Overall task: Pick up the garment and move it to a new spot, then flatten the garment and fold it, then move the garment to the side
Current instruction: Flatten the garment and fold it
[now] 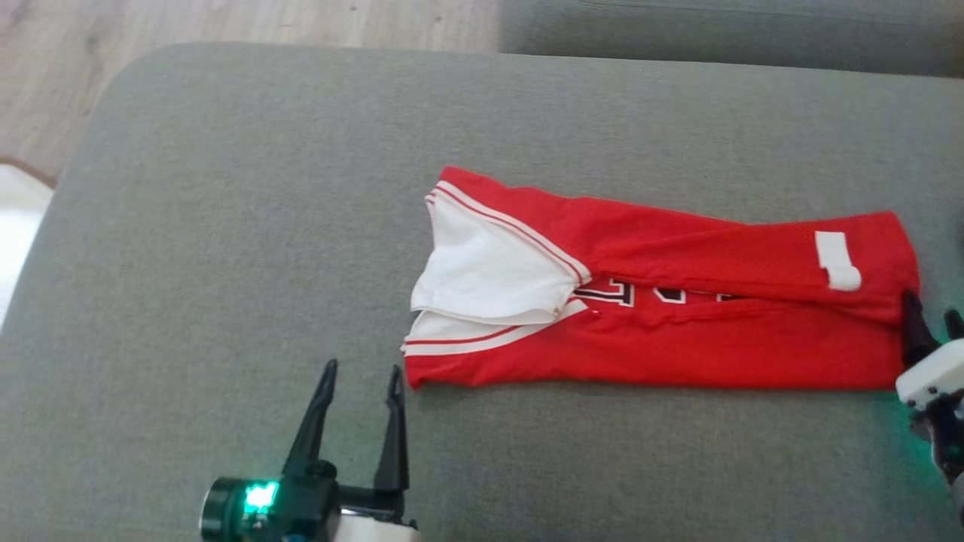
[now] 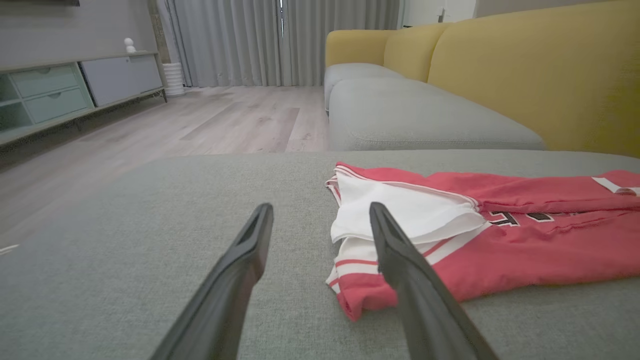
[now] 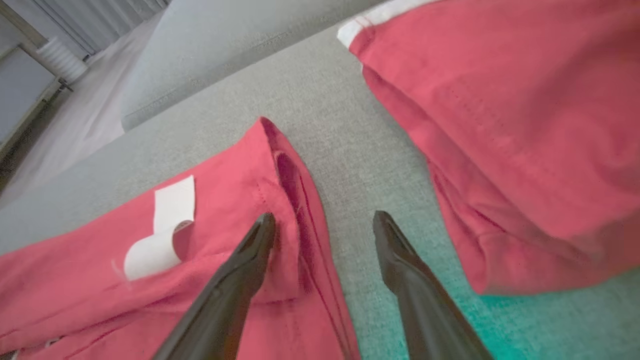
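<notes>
Left gripper (image 1: 362, 366): I see it spread, empty, seven o'clock of red jersey (image 1: 715, 346); right gripper (image 3: 324, 216) spread, three o'clock.

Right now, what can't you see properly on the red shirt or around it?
- Black letters, head view: the garment folds over most of them.
- Right gripper, head view: cut off by the right edge.
- Other red cloth, right wrist view: blurred, cut by the edge.
- White figure on the cabinet, left wrist view: too small.
</notes>
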Tool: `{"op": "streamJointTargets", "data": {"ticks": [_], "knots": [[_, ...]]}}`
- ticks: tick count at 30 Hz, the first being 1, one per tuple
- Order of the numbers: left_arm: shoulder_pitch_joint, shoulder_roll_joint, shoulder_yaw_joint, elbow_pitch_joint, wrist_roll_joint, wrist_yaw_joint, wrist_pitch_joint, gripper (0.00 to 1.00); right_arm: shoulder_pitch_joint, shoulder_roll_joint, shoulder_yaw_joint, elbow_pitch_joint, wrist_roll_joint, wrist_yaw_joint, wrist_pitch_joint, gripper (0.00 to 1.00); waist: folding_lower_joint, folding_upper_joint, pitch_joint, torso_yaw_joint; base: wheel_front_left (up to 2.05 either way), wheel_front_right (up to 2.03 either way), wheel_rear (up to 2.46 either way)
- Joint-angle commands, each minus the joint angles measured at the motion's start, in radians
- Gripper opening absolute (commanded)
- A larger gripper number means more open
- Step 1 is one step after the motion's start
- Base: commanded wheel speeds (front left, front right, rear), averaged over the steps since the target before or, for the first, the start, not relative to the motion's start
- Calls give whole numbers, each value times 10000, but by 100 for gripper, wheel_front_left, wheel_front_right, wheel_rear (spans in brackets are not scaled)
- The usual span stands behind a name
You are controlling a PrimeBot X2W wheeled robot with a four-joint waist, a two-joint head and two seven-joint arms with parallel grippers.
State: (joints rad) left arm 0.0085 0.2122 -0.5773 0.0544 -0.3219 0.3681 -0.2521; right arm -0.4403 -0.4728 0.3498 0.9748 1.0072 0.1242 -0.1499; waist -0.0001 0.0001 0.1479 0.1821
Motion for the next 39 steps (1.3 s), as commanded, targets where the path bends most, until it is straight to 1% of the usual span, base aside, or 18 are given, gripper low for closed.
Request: {"op": "streamJointTargets", "data": {"ticks": [1, 3, 4, 5, 6, 7, 8, 10, 13, 20, 22, 24, 27, 30, 32, 35, 39], "knots": [[-156, -127, 456, -379, 386, -102, -96, 100, -179, -50, 103, 307, -199, 65, 135, 100, 1, -1, 9, 194, 0, 0, 0], [-63, -305, 562, -347, 683, -250, -96, 100, -239, 120, 153, 935, -363, 65, 401, 100, 1, -1, -19, 298, 0, 0, 0], [-28, -374, 620, -326, 817, -317, -96, 100, -234, 253, 197, 1160, -410, 65, 560, 95, 1, -1, -43, 333, 0, 0, 0], [9, -437, 685, -307, 920, -386, -96, 100, -211, 397, 239, 1287, -415, 65, 725, 72, 1, -1, -63, 352, 0, 0, 0], [79, -550, 864, -327, 1099, -486, -96, 100, -118, 619, 277, 1294, -334, 65, 938, 27, 1, -1, -111, 352, 0, 0, 0], [79, -550, 864, -327, 1099, -486, -96, 100, -118, 619, 277, 1294, -334, 65, 938, 27, 1, -1, -111, 352, 0, 0, 0], [132, -595, 952, -333, 1171, -537, -96, 100, -58, 692, 298, 1230, -296, 65, 986, 0, 1, -1, -146, 327, 0, 0, 0], [253, -660, 1131, -341, 1292, -637, -96, 100, 62, 740, 309, 1086, -234, 65, 982, 0, 1, -1, -232, 234, 0, 0, 0], [401, -743, 1354, -328, 1445, -808, -96, 100, 122, 532, 264, 897, -243, 65, 741, 0, 1, -1, -384, 43, 0, 0, 0], [617, -899, 1672, -222, 1747, -1215, -97, 100, -97, -776, 113, 537, -442, 65, 568, 0, 1, -1, -754, -323, 0, 0, 0], [688, -929, 1764, -167, 1796, -1309, -97, 100, -169, -996, 106, 258, -479, 65, 646, 0, 1, -1, -879, -373, 0, 0, 0], [769, -948, 1842, -112, 1845, -1409, -97, 100, -194, -1032, 41, -235, -348, 65, 807, 0, 1, -1, -1012, -390, 0, 0, 0], [892, -992, 1939, -51, 1912, -1532, -97, 100, -120, -749, -149, -1396, 116, 65, 1133, 0, 1, -1, -1195, -365, 0, 0, 0], [1002, -1059, 1992, 53, 1943, -1658, -97, 100, 140, -237, -204, -2841, 477, 65, 1526, 0, 1, -1, -1326, -297, 0, 0, 0], [1041, -1108, 1984, 140, 1971, -1756, -97, 100, 318, 120, -150, -3697, 452, 65, 1742, 0, 1, -1, -1374, -219, 0, 0, 0], [1046, -1164, 1990, 226, 2032, -1880, -97, 100, 380, 913, -75, -4703, 327, 65, 2068, 0, 1, -1, -1346, -61, 0, 0, 0], [917, -1239, 1984, 310, 2127, -2024, -97, 100, 191, 2289, -124, -5242, 180, 65, 2449, 0, 1, -1, -1186, 267, 0, 0, 0]]}}
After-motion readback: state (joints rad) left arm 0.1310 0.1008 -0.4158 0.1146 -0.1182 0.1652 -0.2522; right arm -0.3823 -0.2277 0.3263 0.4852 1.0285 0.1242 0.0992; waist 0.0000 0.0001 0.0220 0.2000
